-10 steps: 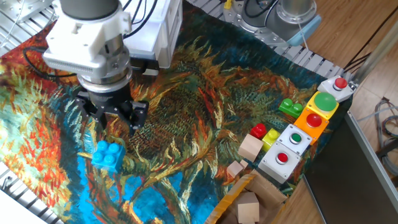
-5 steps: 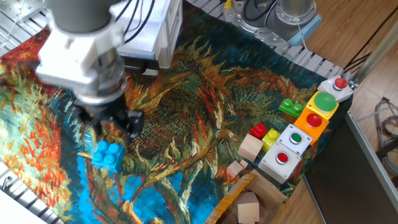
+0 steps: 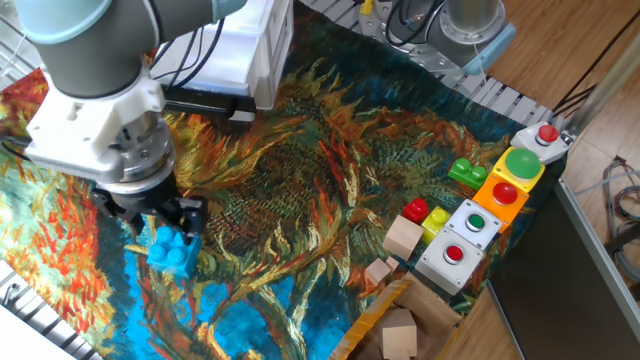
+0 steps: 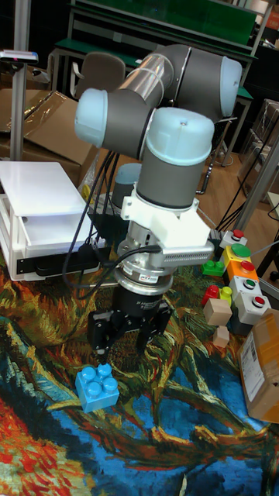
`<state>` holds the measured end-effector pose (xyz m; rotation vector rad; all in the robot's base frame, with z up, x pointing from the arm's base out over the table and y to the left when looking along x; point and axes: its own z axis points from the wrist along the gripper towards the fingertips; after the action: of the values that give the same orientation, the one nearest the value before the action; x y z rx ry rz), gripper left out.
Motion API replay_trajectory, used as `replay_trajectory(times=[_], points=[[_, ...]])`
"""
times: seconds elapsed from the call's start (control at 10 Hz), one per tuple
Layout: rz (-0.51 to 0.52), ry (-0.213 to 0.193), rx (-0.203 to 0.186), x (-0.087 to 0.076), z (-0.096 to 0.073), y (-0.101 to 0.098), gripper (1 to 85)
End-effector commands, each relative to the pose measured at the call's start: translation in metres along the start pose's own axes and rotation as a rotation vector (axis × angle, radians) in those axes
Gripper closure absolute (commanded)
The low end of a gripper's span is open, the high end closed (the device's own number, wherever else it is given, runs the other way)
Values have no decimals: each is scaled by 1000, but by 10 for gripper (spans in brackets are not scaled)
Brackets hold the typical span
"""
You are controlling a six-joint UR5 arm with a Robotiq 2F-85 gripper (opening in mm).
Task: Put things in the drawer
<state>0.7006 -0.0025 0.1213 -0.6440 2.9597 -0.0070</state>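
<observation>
A bright blue studded brick lies on the painted cloth near the front left. My gripper hangs open just above and behind it, its black fingers spread with nothing between them, and its nearer finger is over the brick's back edge. Whether it touches the brick I cannot tell. The white cabinet stands at the back left, partly behind my arm. In the tall fixed view its white drawer seems to jut out from the front; no knob shows.
At the right edge sits a button box with red and green buttons. Beside it lie a green brick, red and yellow bricks and wooden blocks. A cardboard box stands at the front right. Cables run by the cabinet.
My arm has moved left and toward the front, lower over the cloth, closing in on the blue brick. The brick has stayed in place and the fingers stay spread.
</observation>
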Motion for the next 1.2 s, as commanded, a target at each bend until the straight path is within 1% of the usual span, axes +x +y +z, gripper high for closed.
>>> replay_trajectory(times=[0.0,0.1,0.2,0.3,0.4,0.5,0.6,0.7,0.8,0.9,1.1], points=[[103,48,36,11,17,-26,207],[117,65,44,24,19,-32,207],[128,55,13,23,15,-22,203],[129,46,-10,20,15,-16,207],[142,46,-22,20,15,-13,207],[145,55,-8,22,15,-16,207],[156,59,-31,21,17,-11,207],[129,63,-38,18,27,-11,203],[118,61,-61,16,34,-7,190],[109,62,-71,16,37,-4,163],[61,49,-56,14,31,-6,130]])
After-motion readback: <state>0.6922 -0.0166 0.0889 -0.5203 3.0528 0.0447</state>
